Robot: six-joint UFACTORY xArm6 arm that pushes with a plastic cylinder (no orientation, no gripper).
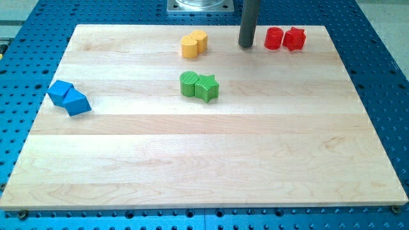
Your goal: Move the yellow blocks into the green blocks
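While the rod carries no fingers, my tip (246,46) rests on the wooden board (204,160), touching nothing, between the yellow blocks (194,44) and red blocks (285,38). Green cylinder (188,84) and green star (206,87) lie below, apparently touching. Blue blocks (69,98) sit far left.

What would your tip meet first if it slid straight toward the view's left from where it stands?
Probably the yellow blocks: from my tip they are the nearest thing leftward, though it might pass just behind them; depth is unclear.
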